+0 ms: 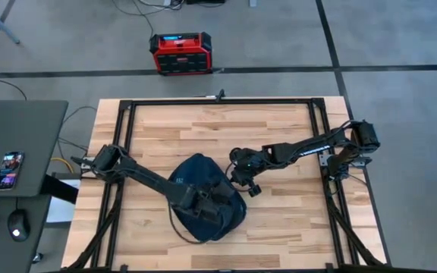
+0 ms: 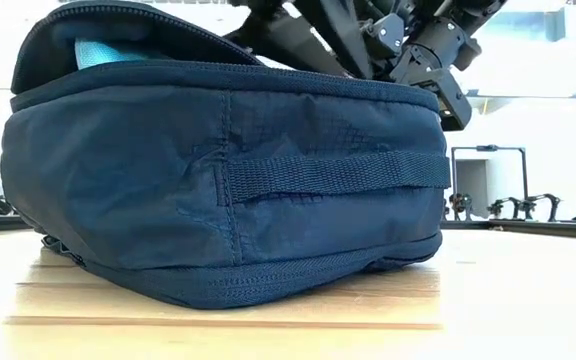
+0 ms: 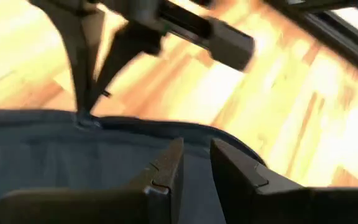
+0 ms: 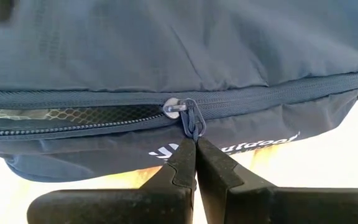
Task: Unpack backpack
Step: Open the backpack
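Note:
The dark navy backpack [image 1: 203, 199] lies flat on the wooden table near its middle. In the low view the backpack [image 2: 228, 180] has its top flap raised at one end, with something pale blue [image 2: 108, 50] inside. My right gripper [image 4: 196, 146] is at the backpack's right edge [image 1: 237, 182], shut on the zip's pull. Beside the slider [image 4: 174, 107] the zip stands partly open over dark mesh [image 4: 73, 113]. My left gripper [image 3: 196, 155] reaches over the backpack's top [image 1: 220, 201], its fingers a narrow gap apart. My right gripper pinches the zip's dark cord pull [image 4: 192, 127] between its two fingertips, just off the slider. The fingers come steeply down from the table's right side, pointing at the backpack's edge. The backpack stays lying on the table. My left gripper is low over the backpack's top fabric [image 3: 104, 155]; I cannot tell whether it touches it.
A black metal frame [image 1: 218, 101] borders the table. On the floor beyond the far edge stands a red-black box [image 1: 179, 53]. A grey desk [image 1: 29, 129] at the left carries a phone [image 1: 10, 170] and a mouse [image 1: 19, 225].

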`<act>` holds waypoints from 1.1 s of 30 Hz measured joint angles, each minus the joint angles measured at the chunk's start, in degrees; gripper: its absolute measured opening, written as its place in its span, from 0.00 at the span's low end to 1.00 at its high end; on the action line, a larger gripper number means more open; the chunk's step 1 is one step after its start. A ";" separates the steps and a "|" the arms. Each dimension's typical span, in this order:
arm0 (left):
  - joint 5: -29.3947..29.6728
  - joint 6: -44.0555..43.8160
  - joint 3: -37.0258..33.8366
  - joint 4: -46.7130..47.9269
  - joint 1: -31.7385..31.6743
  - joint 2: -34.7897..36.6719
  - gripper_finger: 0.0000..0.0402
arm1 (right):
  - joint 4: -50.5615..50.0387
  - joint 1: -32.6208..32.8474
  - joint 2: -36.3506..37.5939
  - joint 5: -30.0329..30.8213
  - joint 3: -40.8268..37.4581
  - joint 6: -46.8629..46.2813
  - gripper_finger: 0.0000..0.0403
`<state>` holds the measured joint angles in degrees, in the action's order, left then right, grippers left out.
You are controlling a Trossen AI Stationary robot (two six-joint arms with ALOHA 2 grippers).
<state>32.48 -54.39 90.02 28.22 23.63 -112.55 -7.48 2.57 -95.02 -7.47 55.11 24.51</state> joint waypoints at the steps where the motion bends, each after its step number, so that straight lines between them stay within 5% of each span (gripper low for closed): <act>1: -0.52 0.27 -0.02 0.21 -0.36 0.00 0.16 | 0.01 0.00 0.00 0.00 0.00 0.00 0.00; 20: -0.19 -15.59 -7.66 -0.64 -2.43 -0.04 0.35 | -0.05 -0.15 0.00 -0.04 0.00 1.46 0.00; 25: -0.23 -15.73 -9.46 -2.64 -2.53 -0.07 0.26 | -0.05 -0.51 -0.02 -0.06 0.00 1.46 0.00; 30: -0.19 -14.77 -9.62 -3.72 -2.53 -0.07 0.03 | -0.14 -1.01 -0.02 -0.17 0.00 1.44 0.00; 33: -0.07 -12.75 -9.22 -5.50 -2.53 -0.09 0.01 | -0.18 -1.18 -0.02 -0.17 0.00 1.44 0.00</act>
<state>32.41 -67.13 80.80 22.72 21.10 -112.64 -7.66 1.39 -95.04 -7.64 55.11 25.96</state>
